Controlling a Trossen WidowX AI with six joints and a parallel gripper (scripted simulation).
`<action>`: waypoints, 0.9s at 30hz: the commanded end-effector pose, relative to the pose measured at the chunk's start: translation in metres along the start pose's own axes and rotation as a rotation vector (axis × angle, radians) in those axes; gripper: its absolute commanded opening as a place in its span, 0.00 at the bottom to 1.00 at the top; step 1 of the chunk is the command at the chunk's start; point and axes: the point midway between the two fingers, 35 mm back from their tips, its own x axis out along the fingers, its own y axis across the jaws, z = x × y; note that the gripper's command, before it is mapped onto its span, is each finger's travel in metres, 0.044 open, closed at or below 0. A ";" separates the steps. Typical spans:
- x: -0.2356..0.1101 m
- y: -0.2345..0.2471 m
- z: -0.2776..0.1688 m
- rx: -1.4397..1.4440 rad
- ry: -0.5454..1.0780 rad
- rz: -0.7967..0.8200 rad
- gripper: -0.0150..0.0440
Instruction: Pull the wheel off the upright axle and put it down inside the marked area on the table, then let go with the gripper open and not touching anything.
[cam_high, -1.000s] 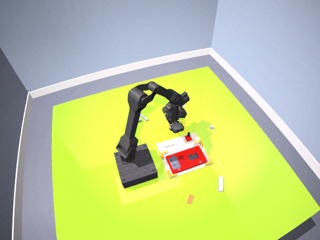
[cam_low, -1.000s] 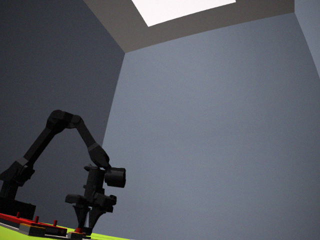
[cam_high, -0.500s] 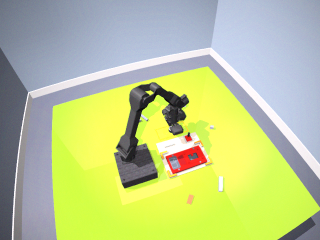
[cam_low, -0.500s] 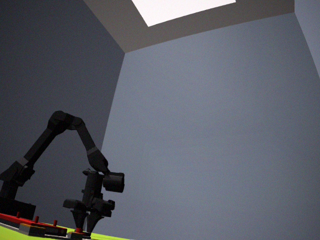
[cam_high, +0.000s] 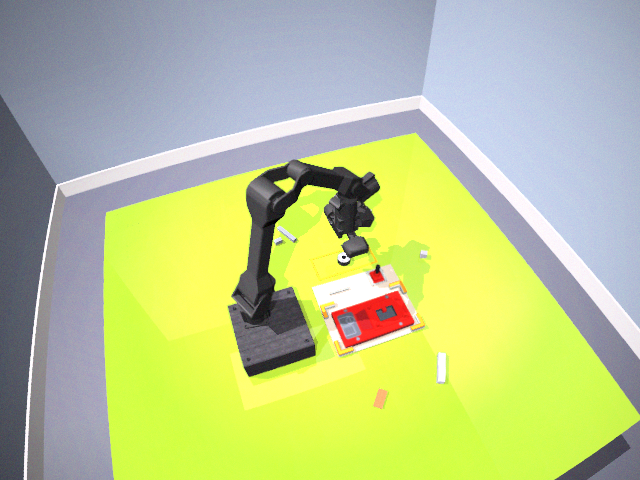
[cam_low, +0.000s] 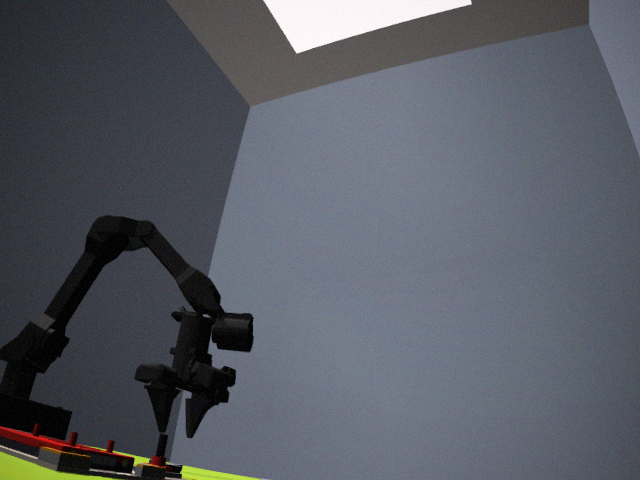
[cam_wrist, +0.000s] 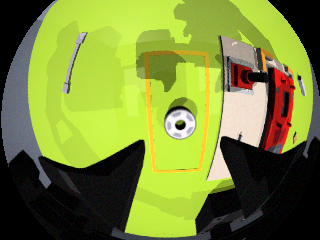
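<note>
The white-faced wheel (cam_high: 343, 261) (cam_wrist: 171, 125) is face up inside the yellow-outlined marked area (cam_high: 341, 272) (cam_wrist: 178, 171), with its shadow close beside it. It looks flat, but its exact height is hard to tell. My gripper (cam_low: 177, 435) (cam_wrist: 184, 143) is open above the wheel, with its fingers apart and nothing between them. In the top view the near finger hides part of the outline. The black upright axle (cam_high: 377, 269) (cam_low: 162, 444) (cam_wrist: 257, 77) is bare on its red block, to one side of the marked area.
The pale board (cam_high: 328, 292) (cam_wrist: 239, 112) with the axle block and a red panel (cam_high: 369, 326) (cam_wrist: 277, 122) is beside the marked area. Loose pieces lie around: a grey bar (cam_high: 286, 234) (cam_wrist: 73, 62), a white bar (cam_high: 440, 367) and an orange piece (cam_high: 380, 398).
</note>
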 end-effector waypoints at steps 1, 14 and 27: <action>-0.013 -0.008 -0.018 0.001 0.009 -0.005 0.94; -0.050 -0.035 -0.081 0.003 0.019 -0.010 1.00; -0.050 -0.035 -0.081 0.003 0.019 -0.010 1.00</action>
